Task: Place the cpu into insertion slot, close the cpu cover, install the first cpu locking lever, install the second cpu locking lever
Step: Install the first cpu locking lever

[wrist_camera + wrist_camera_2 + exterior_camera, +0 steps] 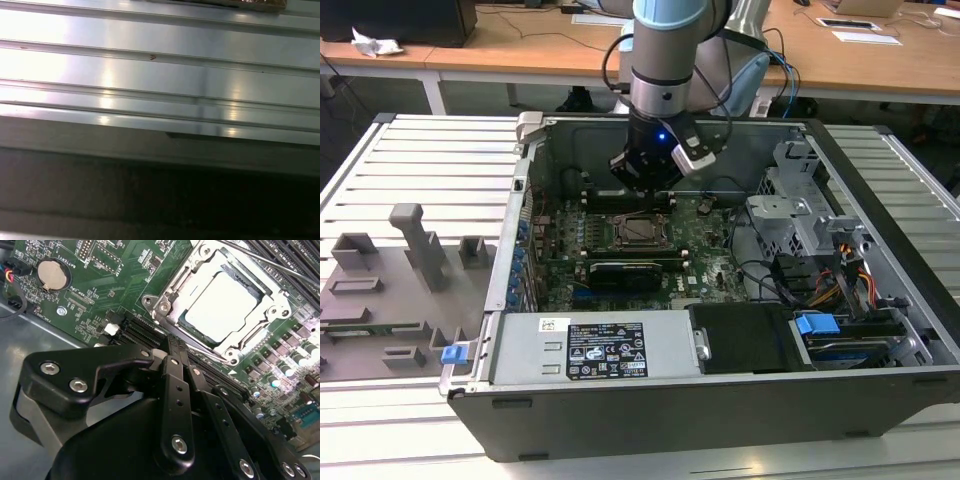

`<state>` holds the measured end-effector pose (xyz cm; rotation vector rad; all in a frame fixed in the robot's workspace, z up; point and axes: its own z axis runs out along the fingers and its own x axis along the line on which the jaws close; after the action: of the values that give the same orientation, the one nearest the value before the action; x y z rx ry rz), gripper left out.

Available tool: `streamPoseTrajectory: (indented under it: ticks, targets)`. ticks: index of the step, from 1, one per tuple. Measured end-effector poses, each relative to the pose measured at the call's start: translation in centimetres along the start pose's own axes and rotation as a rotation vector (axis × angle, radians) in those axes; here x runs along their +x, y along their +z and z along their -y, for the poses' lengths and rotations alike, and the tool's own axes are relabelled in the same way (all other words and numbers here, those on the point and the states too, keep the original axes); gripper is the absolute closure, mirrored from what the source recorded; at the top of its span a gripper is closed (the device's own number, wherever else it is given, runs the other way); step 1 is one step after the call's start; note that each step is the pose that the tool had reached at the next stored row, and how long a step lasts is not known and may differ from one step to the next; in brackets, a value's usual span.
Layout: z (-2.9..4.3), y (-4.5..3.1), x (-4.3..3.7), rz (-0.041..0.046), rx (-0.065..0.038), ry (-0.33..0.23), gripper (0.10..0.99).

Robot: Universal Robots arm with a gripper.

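Note:
The cpu (222, 300) lies flat in the insertion slot (150, 302), silvery top up. The cpu cover (200, 267) is down around it, with the chip showing through the window. A thin metal locking lever (280, 265) runs past one side of the socket, across the memory slots. My gripper (167, 342) hangs just off the socket's corner, above black connector slots, fingers together and holding nothing. In the exterior view the gripper (642, 185) is inside the open computer case, right behind the socket with the cpu (642, 230).
A black graphics card (625, 272) lies in front of the socket. A drive cage (790, 215) and cables (830, 275) fill the exterior view's right. The power supply (590, 345) sits at the front. Grey fixtures (410, 250) stand on the ribbed table (150, 75).

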<state>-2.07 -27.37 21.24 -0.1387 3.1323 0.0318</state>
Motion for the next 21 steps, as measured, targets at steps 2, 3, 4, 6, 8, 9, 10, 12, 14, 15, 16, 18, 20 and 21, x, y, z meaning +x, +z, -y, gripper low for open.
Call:
streamPoseTrajectory:
  ticks: [2, 3, 4, 6, 8, 9, 10, 12, 14, 15, 16, 18, 20, 21]
  targets:
    - [0.01, 0.18, -0.01, -0.0002, 0.002, 0.0, 0.98]
    - [0.01, 0.27, -0.02, -0.0004, 0.003, 0.0, 0.98]
    - [0.01, 0.35, -0.02, -0.0005, 0.004, 0.0, 0.98]
    - [0.02, 0.55, -0.02, -0.001, 0.01, 0.0, 0.98]
    - [0.02, 0.69, -0.03, -0.0014, 0.015, 0.0, 0.98]
    - [0.02, 0.75, -0.03, -0.0016, 0.017, 0.0, 0.98]
    - [0.03, 0.84, -0.03, -0.0019, 0.019, 0.0, 0.98]
    - [0.03, 1.07, -0.05, -0.0023, 0.023, 0.0, 0.98]
    - [0.04, 1.12, -0.04, -0.0026, 0.024, 0.0, 0.98]
    - [0.04, 1.13, -0.06, -0.0027, 0.024, 0.0, 0.98]
    - [0.03, 1.14, -0.07, -0.0026, 0.024, 0.0, 0.98]
    - [0.02, 1.08, -0.09, -0.0018, 0.023, 0.0, 0.98]
    - [0.0, 0.69, -0.11, -0.0016, 0.023, 0.0, 0.98]
    - [0.01, 0.37, -0.1, -0.0021, 0.024, 0.0, 0.98]
